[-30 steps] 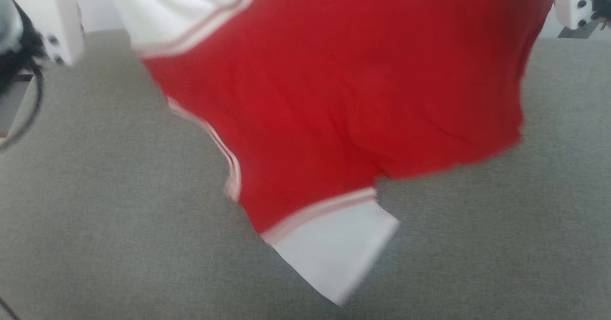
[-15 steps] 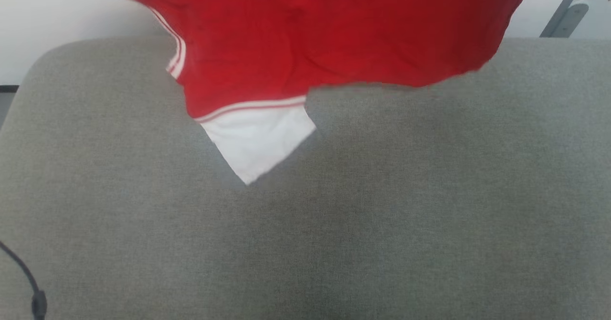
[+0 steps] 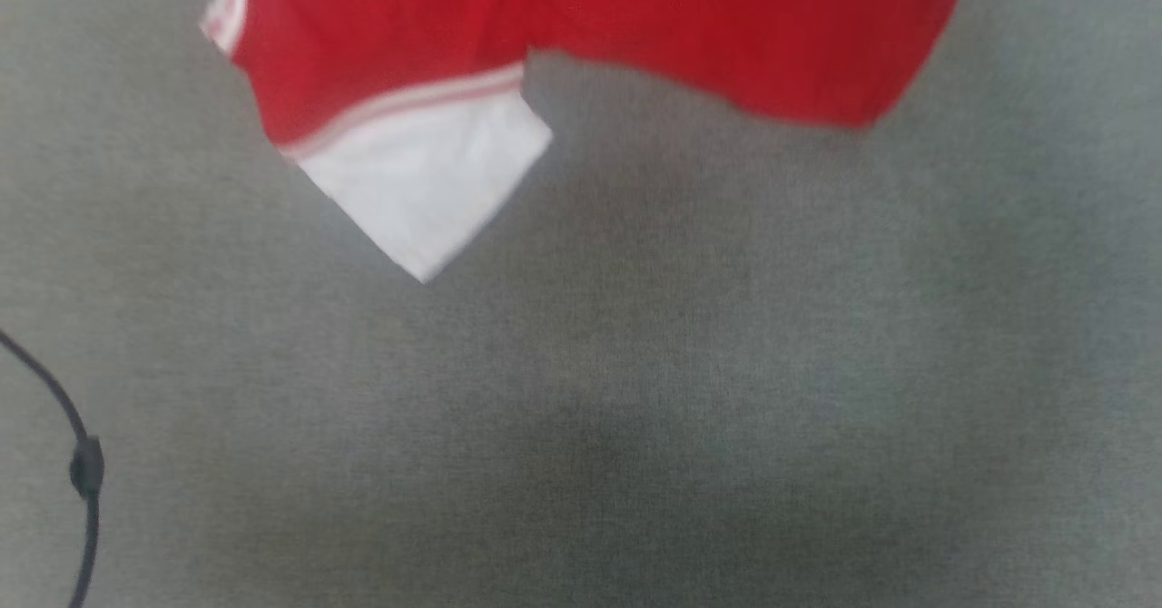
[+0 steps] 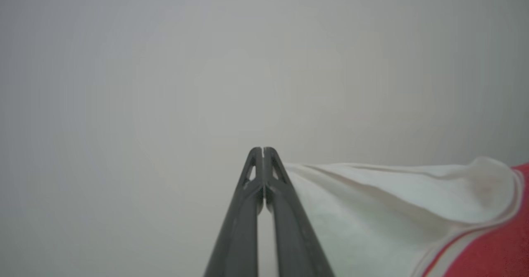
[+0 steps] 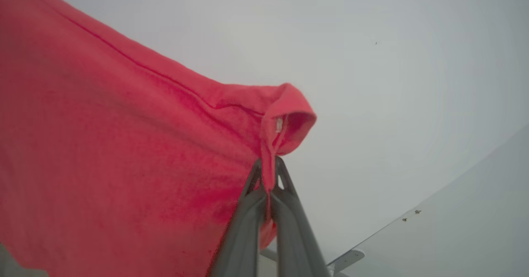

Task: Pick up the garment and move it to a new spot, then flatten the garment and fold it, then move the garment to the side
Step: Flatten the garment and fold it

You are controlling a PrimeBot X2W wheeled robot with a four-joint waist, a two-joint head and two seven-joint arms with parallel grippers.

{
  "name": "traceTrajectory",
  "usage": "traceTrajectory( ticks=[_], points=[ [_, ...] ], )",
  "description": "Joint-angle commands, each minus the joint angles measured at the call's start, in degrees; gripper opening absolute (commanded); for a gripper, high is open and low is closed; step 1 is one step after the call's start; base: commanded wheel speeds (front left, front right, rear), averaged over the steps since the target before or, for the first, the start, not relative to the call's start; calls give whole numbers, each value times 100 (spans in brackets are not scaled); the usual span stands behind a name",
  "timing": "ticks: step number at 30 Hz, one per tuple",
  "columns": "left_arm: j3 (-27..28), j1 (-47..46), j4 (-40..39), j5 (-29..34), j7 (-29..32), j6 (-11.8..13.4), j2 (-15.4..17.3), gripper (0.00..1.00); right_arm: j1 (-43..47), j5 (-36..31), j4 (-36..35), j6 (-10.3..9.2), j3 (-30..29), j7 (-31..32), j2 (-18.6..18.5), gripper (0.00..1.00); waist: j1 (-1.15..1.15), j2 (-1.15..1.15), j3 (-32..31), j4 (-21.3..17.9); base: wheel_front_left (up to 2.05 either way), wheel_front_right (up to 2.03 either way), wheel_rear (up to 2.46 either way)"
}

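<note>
- Currently garment [image 3: 635, 27] hangs above grey cushion [image 3: 690, 390], one white sleeve dangling lowest.
- Left gripper [image 4: 263, 149] pinched together on white sleeve cloth, which is drawn taut.
- Right gripper [image 5: 268, 163] clamped on a red hem corner.

worktop [image 3: 635, 390]: grey woven fabric, soft dark shadow near front | wall [image 4: 165, 62]: plain, pale grey | black cable [image 3: 86, 472]: curves along left edge | light: even, diffuse
</note>
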Motion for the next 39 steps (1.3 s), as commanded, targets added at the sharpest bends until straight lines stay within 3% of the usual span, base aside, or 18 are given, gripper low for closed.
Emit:
traceTrajectory(
  ticks=[1, 7, 11, 15, 18, 22, 27, 34, 39],
  points=[
    [2, -192, 87, 130, -144, 48, -44, 0, -137, -158, 79, -12, -115, -165, 38, 0, 0, 0, 461, -61, 0, 0, 0],
    [30, -1067, 629, 480, -940, 190, -297, 0, -657, -1090, 524, -12, -885, -1282, 346, 0, 0, 0, 1118, -70, 0, 0, 0],
    [35, -1464, 923, 756, -1871, 358, -460, 0, -896, -2051, 887, -12, -1485, -2158, 589, 0, 0, 0, 1388, 31, 0, 0, 0],
    [-28, -1252, 1090, 712, -2262, 151, -554, 0, -781, -2495, 1266, -12, -1565, -2364, 760, 0, 0, 0, 1407, 156, 0, 0, 0],
    [-110, -805, 1274, 487, -2162, -145, -693, 0, -594, -2544, 1600, -12, -1490, -2294, 775, 0, 0, 0, 1309, 242, 0, 0, 0],
    [-306, -106, 1366, 169, -1747, -437, -729, 0, -284, -2250, 2007, -12, -1137, -2157, 834, 0, 0, 0, 1088, 333, 0, 0, 0],
    [-507, 763, 1123, -311, -1130, -555, -722, 0, 166, -1603, 2146, -12, -692, -1900, 887, 0, 0, 0, 789, 380, 0, 0, 0],
    [-790, 2392, -135, -1277, 124, -585, -237, 0, 1169, -165, 1480, -12, 390, -1256, 518, 0, 0, 0, 281, 436, 0, 0, 0],
    [-765, 3646, -1424, -1974, 1021, -142, 279, 0, 2003, 917, 431, -11, 1039, -592, -114, 0, 0, 0, -6, 462, 0, 0, 0]
  ],
)
